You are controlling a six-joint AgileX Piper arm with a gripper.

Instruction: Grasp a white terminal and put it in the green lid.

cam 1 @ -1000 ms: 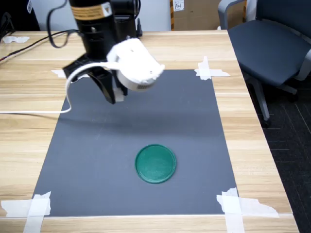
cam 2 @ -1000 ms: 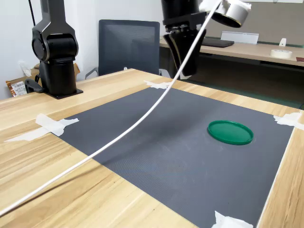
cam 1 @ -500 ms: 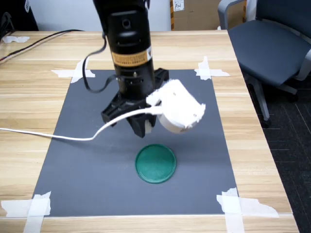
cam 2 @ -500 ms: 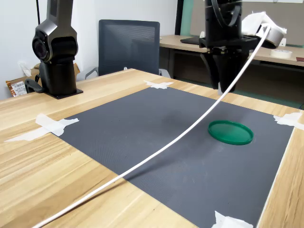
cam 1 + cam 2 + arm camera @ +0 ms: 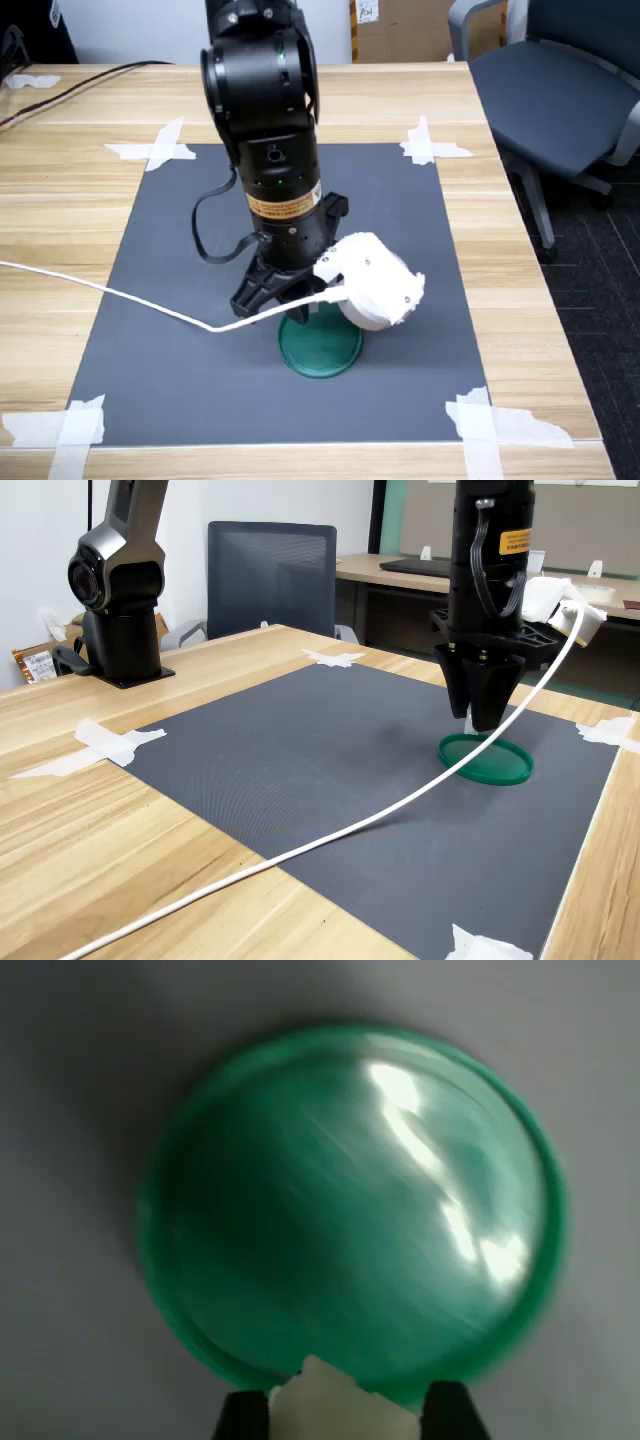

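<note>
The green lid (image 5: 327, 352) lies flat on the dark grey mat, near its front edge in the first exterior view. In the wrist view the green lid (image 5: 350, 1200) fills most of the picture, glossy and with nothing inside it. My gripper (image 5: 300, 312) hangs just above the lid's far rim, pointing straight down; the second exterior view shows the gripper (image 5: 481, 720) close over the lid (image 5: 497, 767). The wrist view shows the gripper (image 5: 345, 1412) shut on a small white terminal (image 5: 330, 1398), held between its two dark fingers (image 5: 246, 1416).
A grey mat (image 5: 170, 300) is taped to the wooden table with white tape strips (image 5: 428, 145) at its corners. A white cable (image 5: 330, 835) trails from the wrist across the mat. An office chair (image 5: 560, 90) stands beside the table. The arm's base (image 5: 118, 610) sits at the table's far side.
The arm has swung from the mat's far left corner to the green lid and has come down, so the gripper now hangs just above the lid.
</note>
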